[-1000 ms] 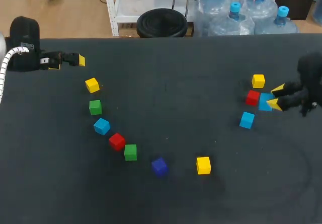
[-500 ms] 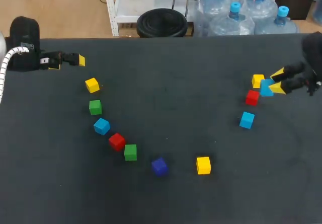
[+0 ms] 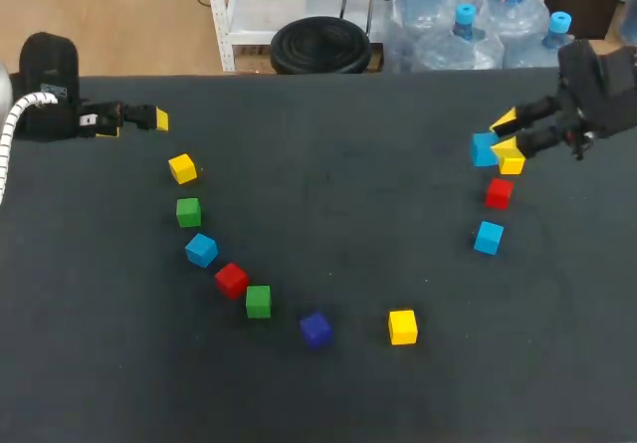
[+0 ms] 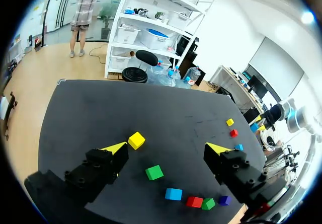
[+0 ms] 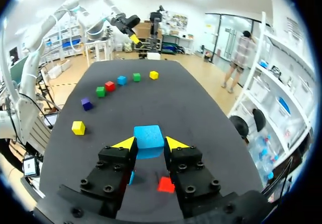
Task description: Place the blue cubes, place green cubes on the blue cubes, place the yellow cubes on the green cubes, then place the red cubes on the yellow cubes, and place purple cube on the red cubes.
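Now the right claw (image 3: pixel 505 134) carries a small light blue solid cube (image 3: pixel 485 149) clear of the dark matte worktop (image 3: pixel 348 164). A second ago that cube hung above the surface just beside the small red cube (image 3: pixel 499 193), with the yellow tips closed around it. Half a second ago it was still raised. At present it hangs higher and further toward the middle of the worktop, just beside the small yellow cube (image 3: pixel 514 165) as the head view shows it.

The right wrist view confirms the hold: both yellow-tipped fingers press opposite sides of the cube, closed to its width, and the surface lies well below it. The red cube and yellow cube it left behind have not shifted, nor has the second light blue cube (image 3: pixel 488 237) near them. The left claw (image 4: pixel 167 148) keeps its place at the far left of the worktop, spread wide with nothing in it. The curved row of cubes on that side is as before, a third light blue cube (image 3: pixel 200 250) among them.

So the pick is done and the carry is under way. By my reading this is the opening step. No cube rests on another, so the blue base is not yet laid. The held cube wants a bare spot with room beside it for the other blue ones.
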You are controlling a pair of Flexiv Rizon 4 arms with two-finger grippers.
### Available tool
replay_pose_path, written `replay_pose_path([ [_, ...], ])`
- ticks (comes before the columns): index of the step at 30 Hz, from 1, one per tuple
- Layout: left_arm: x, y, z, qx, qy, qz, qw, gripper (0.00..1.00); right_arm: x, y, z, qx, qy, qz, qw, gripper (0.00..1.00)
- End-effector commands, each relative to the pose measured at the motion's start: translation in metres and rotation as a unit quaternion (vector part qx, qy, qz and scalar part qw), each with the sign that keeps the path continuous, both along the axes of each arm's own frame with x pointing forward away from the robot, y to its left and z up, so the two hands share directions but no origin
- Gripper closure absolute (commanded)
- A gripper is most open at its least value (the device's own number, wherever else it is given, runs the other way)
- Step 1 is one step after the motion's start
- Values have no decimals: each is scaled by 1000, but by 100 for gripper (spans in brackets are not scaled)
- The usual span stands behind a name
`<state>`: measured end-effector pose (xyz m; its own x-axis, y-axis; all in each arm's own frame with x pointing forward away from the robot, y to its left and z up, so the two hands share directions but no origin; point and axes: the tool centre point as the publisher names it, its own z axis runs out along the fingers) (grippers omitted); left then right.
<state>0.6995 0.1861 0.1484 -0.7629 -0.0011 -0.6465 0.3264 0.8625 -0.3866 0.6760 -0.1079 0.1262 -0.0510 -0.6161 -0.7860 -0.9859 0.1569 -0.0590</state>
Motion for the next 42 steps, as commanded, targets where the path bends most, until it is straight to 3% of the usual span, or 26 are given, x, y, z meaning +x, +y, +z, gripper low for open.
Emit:
replay_pose_path([
  [1, 0, -1, 1, 3, 2, 2, 1000, 0, 13, 18, -13, 20, 52, 80, 995, 100],
  [9, 0, -1, 1, 3, 2, 2, 1000, 0, 13, 55, -20, 35, 12, 37, 999, 100],
  [24, 0, -1, 1, 3, 2, 2, 1000, 0, 5, 109, -45, 12, -74, -51, 996, 100],
  [31, 0, -1, 1, 3, 2, 2, 1000, 0, 10, 133, -49, 21, -78, -70, 994, 100],
  [42, 0, -1, 1, 3, 2, 2, 1000, 0, 13, 172, -60, 19, -71, -36, 997, 100],
])
